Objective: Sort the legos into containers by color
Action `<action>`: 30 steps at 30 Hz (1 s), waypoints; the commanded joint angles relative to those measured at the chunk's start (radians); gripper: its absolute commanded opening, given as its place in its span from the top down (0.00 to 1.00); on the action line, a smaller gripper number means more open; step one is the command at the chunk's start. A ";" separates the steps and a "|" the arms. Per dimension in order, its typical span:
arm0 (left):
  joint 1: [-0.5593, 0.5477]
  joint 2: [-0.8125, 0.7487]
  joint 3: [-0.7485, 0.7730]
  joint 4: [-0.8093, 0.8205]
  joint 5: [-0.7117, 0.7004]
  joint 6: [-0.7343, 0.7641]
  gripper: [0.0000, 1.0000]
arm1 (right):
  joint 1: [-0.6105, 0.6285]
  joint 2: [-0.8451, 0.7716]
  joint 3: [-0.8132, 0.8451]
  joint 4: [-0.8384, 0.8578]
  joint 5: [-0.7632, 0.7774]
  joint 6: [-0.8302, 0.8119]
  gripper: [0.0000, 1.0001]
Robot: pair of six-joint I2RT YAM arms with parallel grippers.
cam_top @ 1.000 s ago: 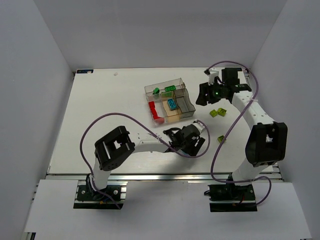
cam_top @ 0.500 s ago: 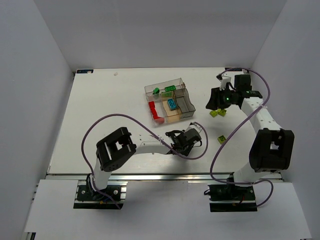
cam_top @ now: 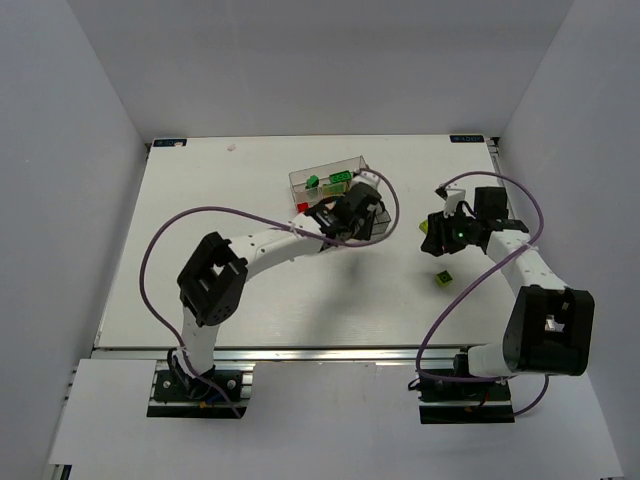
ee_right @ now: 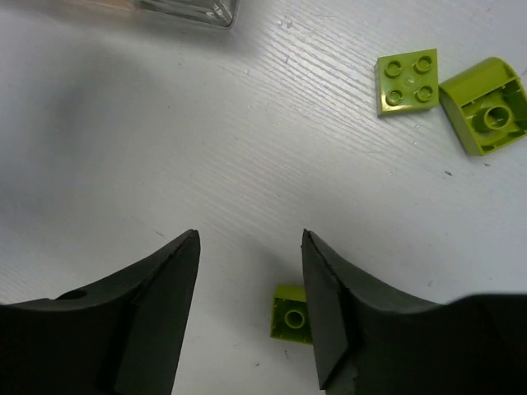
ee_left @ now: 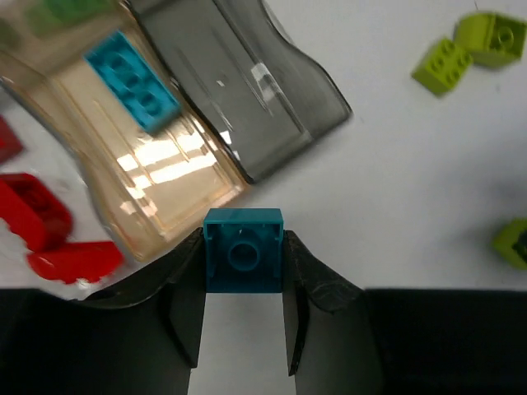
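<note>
From above, the containers (cam_top: 328, 167) sit toward the far edge of the bench (cam_top: 220, 230), a little right of its middle. Green bricks (cam_top: 338, 178) lie in the clear far bin and a red brick (cam_top: 303, 207) shows at the cluster's left side. The left pincer (cam_top: 352, 212) hangs over the near right part of the cluster; its jaws are too small to read here. The right pincer (cam_top: 437, 232) is low over the bench toward the right edge, with a lone lime brick (cam_top: 441, 278) just nearer the front edge. In the left wrist view, the left pincer (ee_left: 243, 257) is clamped on a square cyan brick (ee_left: 243, 249), one round socket facing the camera and a finger on each side. Beyond it are the tan bin (ee_left: 165, 164) holding a longer cyan brick (ee_left: 132, 72), the smoky bin (ee_left: 247, 99) beside it, and red bricks (ee_left: 33, 210) to the left. In the right wrist view, the right pincer (ee_right: 249, 247) is spread wide and grips nothing. The lone lime brick (ee_right: 290, 313) lies on the bench between its fingers, just beside one of them. A flat four-stud lime brick (ee_right: 407, 80) and a curved lime piece (ee_right: 487, 93) lie together well beyond.
</note>
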 commanded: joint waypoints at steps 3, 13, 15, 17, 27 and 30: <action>0.088 0.005 0.115 -0.050 -0.021 0.046 0.94 | -0.026 -0.032 -0.011 0.067 -0.001 -0.026 0.38; 0.187 0.188 0.371 -0.183 0.000 0.088 0.45 | -0.053 0.018 0.008 -0.016 0.021 -0.072 0.12; 0.196 0.190 0.371 -0.189 0.002 0.082 0.41 | -0.051 0.049 0.020 -0.066 0.034 -0.113 0.11; 0.208 0.185 0.359 -0.186 0.006 0.075 0.38 | -0.051 0.063 0.020 -0.093 0.039 -0.144 0.12; 0.228 0.087 0.265 -0.136 0.077 0.040 0.35 | -0.043 0.092 -0.063 -0.121 0.185 -0.236 0.21; 0.228 0.008 0.199 -0.094 0.133 0.020 0.35 | -0.039 0.097 -0.090 -0.108 0.217 -0.248 0.24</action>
